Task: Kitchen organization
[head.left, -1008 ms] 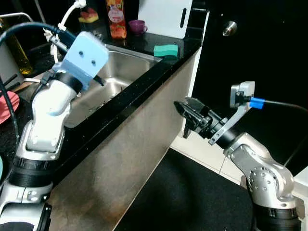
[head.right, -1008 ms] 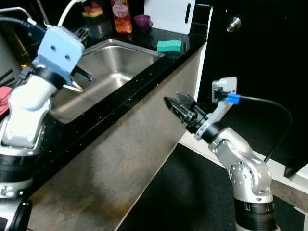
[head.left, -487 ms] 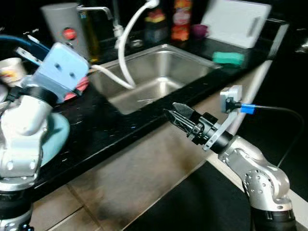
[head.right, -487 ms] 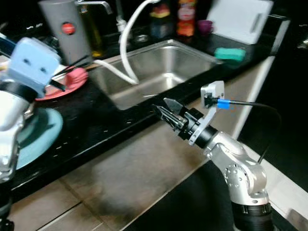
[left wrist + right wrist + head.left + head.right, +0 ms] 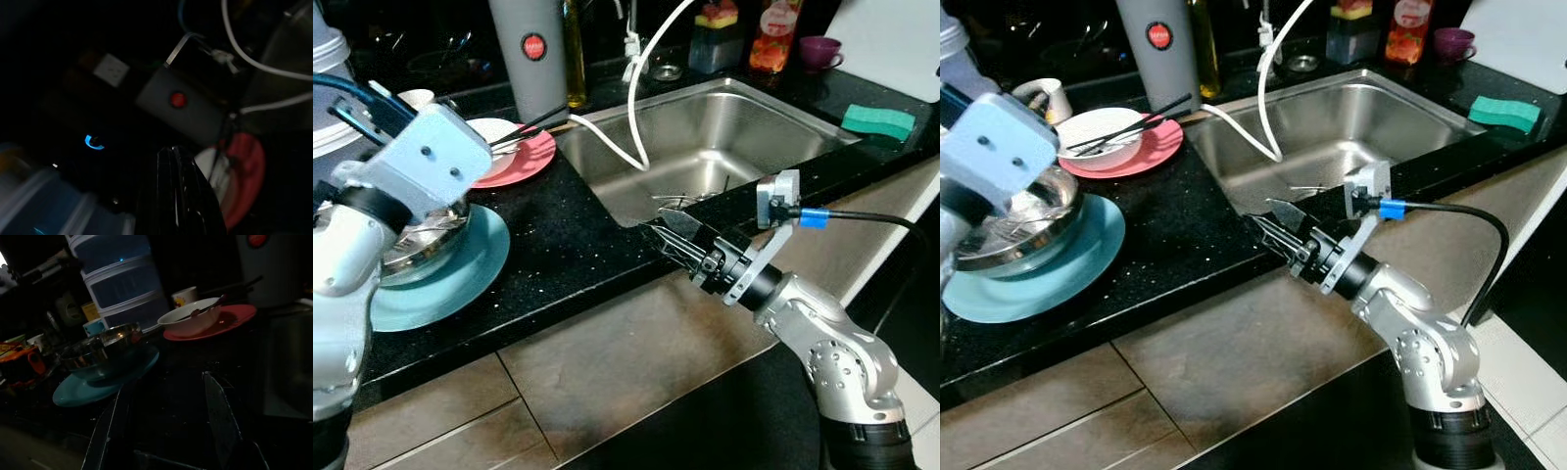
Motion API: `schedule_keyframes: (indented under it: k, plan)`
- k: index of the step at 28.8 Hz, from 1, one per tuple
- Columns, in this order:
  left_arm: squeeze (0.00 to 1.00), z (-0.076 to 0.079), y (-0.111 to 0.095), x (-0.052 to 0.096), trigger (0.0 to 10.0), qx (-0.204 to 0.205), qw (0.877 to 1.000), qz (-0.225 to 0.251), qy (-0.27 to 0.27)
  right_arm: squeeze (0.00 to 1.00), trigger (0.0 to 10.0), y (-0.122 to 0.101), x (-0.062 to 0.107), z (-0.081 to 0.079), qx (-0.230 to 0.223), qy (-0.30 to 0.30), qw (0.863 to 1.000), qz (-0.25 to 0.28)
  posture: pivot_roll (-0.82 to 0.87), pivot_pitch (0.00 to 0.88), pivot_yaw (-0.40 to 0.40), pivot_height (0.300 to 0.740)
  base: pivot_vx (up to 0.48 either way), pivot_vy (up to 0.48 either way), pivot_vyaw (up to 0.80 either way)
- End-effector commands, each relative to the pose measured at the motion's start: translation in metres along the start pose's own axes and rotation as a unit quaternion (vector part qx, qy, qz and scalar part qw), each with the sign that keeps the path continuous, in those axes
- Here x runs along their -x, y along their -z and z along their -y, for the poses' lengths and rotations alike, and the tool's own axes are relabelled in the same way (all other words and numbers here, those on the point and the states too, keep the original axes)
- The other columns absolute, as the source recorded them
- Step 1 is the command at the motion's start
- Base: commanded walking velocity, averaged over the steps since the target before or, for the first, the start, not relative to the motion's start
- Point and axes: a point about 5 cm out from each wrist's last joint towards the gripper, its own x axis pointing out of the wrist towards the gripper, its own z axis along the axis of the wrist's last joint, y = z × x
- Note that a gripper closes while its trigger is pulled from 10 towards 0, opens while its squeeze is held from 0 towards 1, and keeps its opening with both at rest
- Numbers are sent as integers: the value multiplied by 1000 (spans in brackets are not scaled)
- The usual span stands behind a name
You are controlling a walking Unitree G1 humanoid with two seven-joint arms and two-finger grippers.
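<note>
Right gripper [image 5: 668,227] fingers spread, hovering at black desk [image 5: 568,245] front edge, sink [image 5: 724,137] corner at 12 o'clock. Left gripper [image 5: 178,196] fingers pressed together, raised over steel bowl [image 5: 1013,220] on teal plate [image 5: 1058,274]. Farther, 11 o'clock: white bowl [image 5: 1102,137] with chopsticks on pink plate [image 5: 1151,152]. Green sponge [image 5: 878,121] far at 2 o'clock.

Bare tabletop [image 5: 1175,230] lies between the teal plate [image 5: 1087,264] and sink [image 5: 1351,127], before the right claw [image 5: 1268,227], fingers apart. Hose [image 5: 1268,88], red plate [image 5: 1151,147] and grey canister [image 5: 1163,49] obstruct behind.
</note>
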Motion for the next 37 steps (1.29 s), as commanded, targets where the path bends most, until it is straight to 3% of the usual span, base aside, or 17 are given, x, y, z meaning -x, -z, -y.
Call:
schedule_keyframes:
  k: [1,6,13,14,15,16,25,37]
  plan:
    - [0,5,0,3,10000,-4,999,-5,32,0,10000,3,-2,-3,-9,-12,1000,-8,118,0,25,740,0,0,775]
    - [0,11,0,5,10000,-17,998,-11,55,0,10000,4,-2,-3,-9,-13,1000,-8,119,0,26,740,0,0,772]
    - [0,14,-14,0,10000,25,999,17,40,0,10000,3,-4,-1,-12,-10,1000,-1,122,0,19,740,0,0,769]
    - [149,13,-24,-4,10000,63,997,44,31,0,10000,2,-5,1,-21,-3,1000,8,122,0,20,740,0,0,0]
    - [149,13,-24,-4,10000,63,997,44,31,0,10000,2,-5,1,-21,-3,1000,8,122,0,20,740,0,0,0]
    - [1000,13,-28,-5,10000,75,995,55,27,0,10000,2,-5,2,-23,-1,1000,10,122,0,20,740,0,0,0]
    - [1000,22,-43,-9,10000,128,986,93,61,0,10000,2,-5,4,-24,8,1000,17,118,0,30,740,0,0,0]
    - [1000,42,-24,-8,10000,101,987,58,108,0,10000,4,-5,7,-20,25,999,11,111,0,32,740,0,0,0]
